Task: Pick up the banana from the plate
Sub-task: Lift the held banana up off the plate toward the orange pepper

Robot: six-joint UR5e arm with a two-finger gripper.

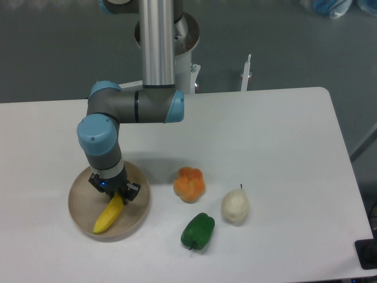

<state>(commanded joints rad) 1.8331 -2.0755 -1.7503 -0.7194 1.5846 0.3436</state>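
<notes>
I see gripper (pixel 115 194) down on banana's (pixel 109 216) far end | finger state: cannot tell | banana still lying on plate (pixel 136 219), near-left | lift remains

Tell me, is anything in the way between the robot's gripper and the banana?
No, nothing visible is. The gripper is right down at the upper end of the banana on the plate. The orange fruit, green pepper and pale pear sit off to the side.

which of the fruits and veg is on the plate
Only the yellow banana lies on the plate, under the gripper; the others sit on the table.
</notes>
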